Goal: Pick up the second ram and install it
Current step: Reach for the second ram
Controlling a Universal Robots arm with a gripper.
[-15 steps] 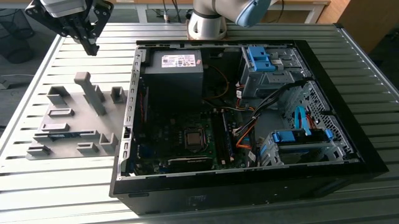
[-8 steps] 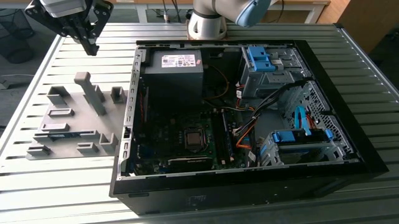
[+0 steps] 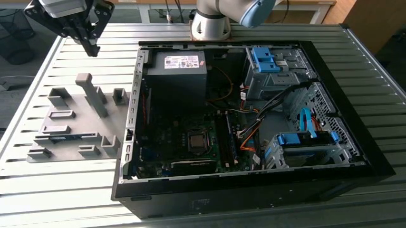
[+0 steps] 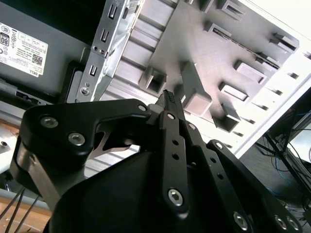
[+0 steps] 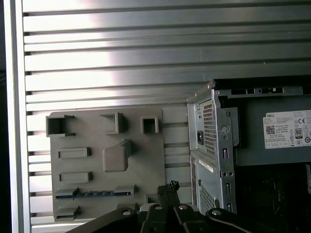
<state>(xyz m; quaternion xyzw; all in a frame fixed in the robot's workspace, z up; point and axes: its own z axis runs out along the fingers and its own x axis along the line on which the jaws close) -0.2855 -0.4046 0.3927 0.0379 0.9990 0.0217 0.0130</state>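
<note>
Second ram [image 5: 95, 193] rests in holder [image 5: 141, 165], tool [image 3: 93, 50] well apart.

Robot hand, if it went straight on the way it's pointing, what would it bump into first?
Probably the grey holder tray, near its tall block: in the second wrist view the hand aims right there. Depth is hard to judge, so it might meet the slatted table beside the tray instead.

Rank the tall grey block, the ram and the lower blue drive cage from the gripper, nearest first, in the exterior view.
1. tall grey block, on the holder plate, nearest the gripper.
2. ram, in the plate's nearer slot.
3. lower blue drive cage, at the exterior view's right.
</note>
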